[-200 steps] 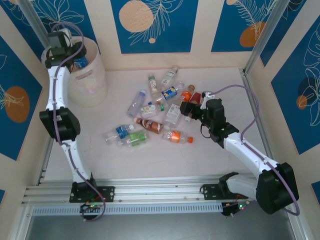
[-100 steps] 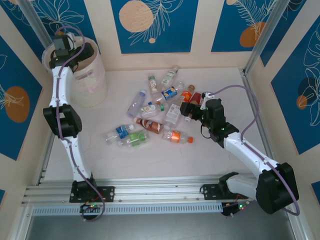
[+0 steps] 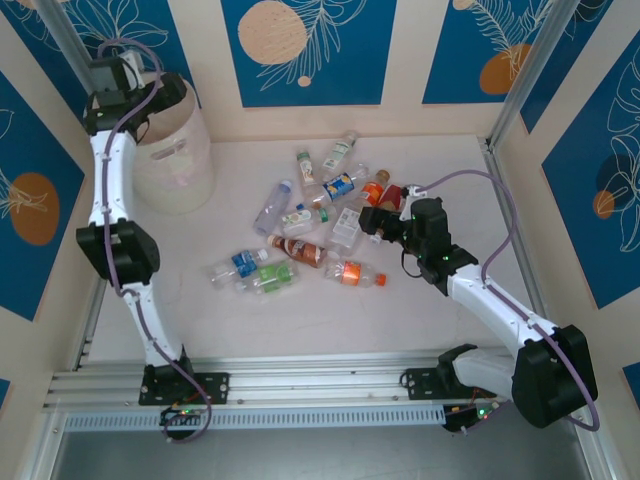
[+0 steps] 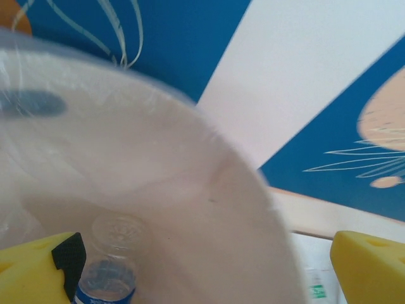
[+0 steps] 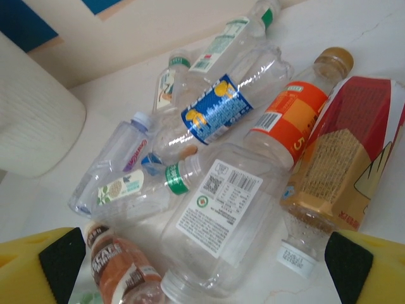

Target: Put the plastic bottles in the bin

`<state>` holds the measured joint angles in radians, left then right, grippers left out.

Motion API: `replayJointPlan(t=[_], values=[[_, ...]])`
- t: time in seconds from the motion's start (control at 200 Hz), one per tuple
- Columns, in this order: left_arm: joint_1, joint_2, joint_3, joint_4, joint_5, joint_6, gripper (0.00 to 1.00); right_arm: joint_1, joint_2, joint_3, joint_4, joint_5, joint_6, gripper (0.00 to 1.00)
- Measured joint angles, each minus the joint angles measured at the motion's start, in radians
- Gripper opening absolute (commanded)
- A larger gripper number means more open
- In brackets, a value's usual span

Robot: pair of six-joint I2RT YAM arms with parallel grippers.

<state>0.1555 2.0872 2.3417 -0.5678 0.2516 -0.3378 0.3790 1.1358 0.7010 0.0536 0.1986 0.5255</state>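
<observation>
1. The left gripper [image 3: 165,100] hangs over the bin [image 3: 178,165] at 10 o'clock on the table [image 3: 300,320], its fingers spread wide and gripping nothing.
2. A blue-labelled bottle [image 4: 106,282] lies inside the bin.
3. The right gripper [image 3: 371,221], fingers wide apart, sits at 3 o'clock of the loose bottles [image 3: 340,186] mid-table.

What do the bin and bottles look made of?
The bin looks like thin translucent whitish plastic with a dull finish. In the left wrist view the blue wall shows dimly through its rim. The bottles look like clear glossy plastic, going by the sharp highlights and the table visible through them.
</observation>
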Motion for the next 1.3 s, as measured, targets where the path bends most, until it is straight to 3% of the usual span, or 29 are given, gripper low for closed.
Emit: replayJointPlan(t=[0.15,0.345,0.78,1.065,1.3], values=[[-0.045,-0.185,-0.112,0.023,-0.014,0.015,1.00,0.000,0.000,0.000,-0.101,-0.071,-0.080,0.99],[-0.196,-0.392,-0.344,0.124,-0.050,0.021,1.00,0.020,0.035,0.006,-0.283,-0.162,-0.192,0.99],[-0.545,-0.477,-0.755,0.268,-0.092,-0.025,1.00,0.005,0.145,0.060,-0.463,-0.259,-0.255,0.99],[-0.560,-0.600,-1.116,0.460,-0.007,-0.161,1.00,0.020,0.269,0.092,-0.446,-0.287,-0.183,0.99],[-0.560,-0.722,-1.287,0.484,-0.044,-0.160,1.00,0.115,0.315,0.077,-0.432,-0.277,-0.154,1.00]])
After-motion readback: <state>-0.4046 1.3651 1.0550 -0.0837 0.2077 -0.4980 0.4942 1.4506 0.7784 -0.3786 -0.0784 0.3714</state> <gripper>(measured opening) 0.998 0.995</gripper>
